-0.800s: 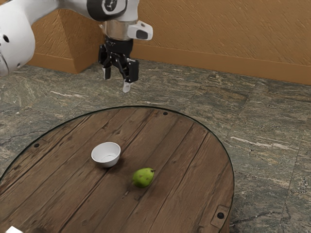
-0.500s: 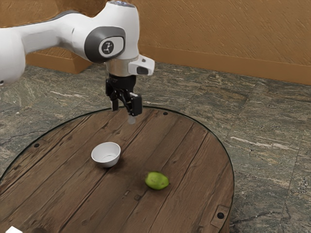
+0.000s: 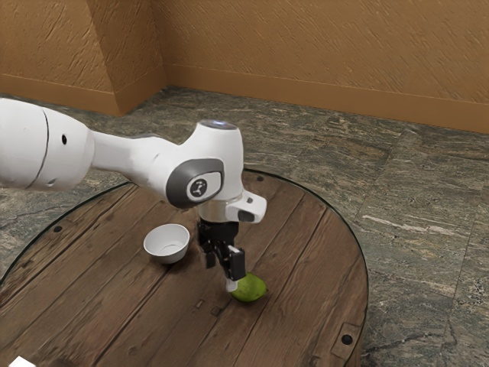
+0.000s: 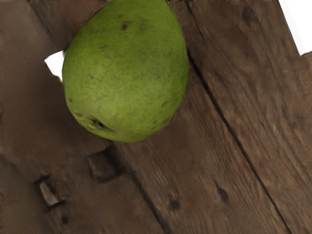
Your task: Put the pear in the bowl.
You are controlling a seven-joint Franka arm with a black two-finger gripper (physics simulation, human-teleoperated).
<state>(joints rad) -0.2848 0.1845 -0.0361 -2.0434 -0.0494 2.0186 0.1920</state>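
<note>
My gripper (image 3: 221, 276) is low over the table, its fingers apart, with one pale fingertip against or just in front of the pear's near-left side in the exterior view. The green pear (image 3: 251, 288) lies on its side on the wood, and I cannot tell whether any of it is between the fingers. Under my hand, the pear (image 4: 126, 73) shows large in the wrist view, its blossom end visible. A white bowl (image 3: 166, 245) stands upright on the table, to the exterior view's left of the gripper and apart from the pear.
The round wooden table (image 3: 306, 267) carries these things. A small white object (image 3: 21, 362) is at the exterior view's lower left corner. White patches also appear at the wrist view's edges; what they are I cannot tell.
My hand has come down a long way and toward the exterior view's right, reaching the pear. The pear has shifted to the exterior view's right and turned. The bowl stayed put.
</note>
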